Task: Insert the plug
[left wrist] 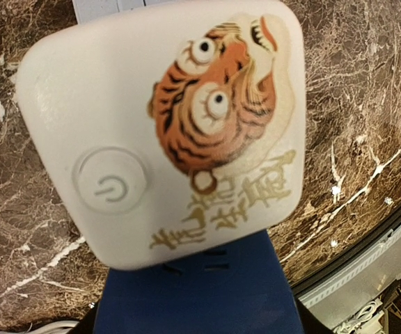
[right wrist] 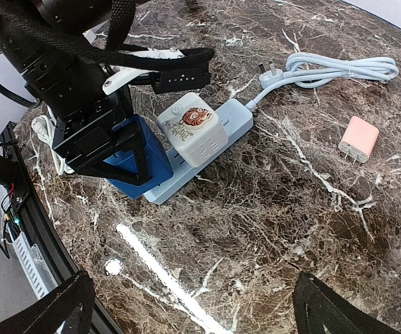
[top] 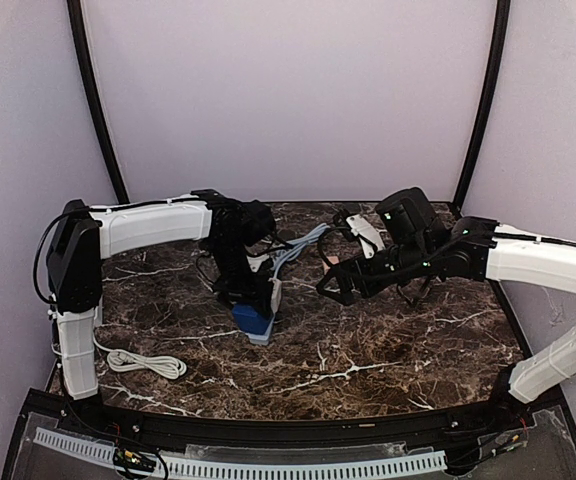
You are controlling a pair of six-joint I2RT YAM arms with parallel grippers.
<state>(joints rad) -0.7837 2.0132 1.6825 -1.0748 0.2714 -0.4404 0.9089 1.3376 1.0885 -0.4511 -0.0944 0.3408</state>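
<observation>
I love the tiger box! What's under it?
A pale blue power strip lies under the tiger box. The sockets beneath and the box's prongs are covered, so they can't be seen. Beside it, the left gripper holds a blue plug.

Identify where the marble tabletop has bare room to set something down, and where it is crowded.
Free: the near-centre stretch of table between the power strip and the front edge; also the gap between strip and pink charger. Crowded: around the left gripper, its blue plug and the tiger cube.
</observation>
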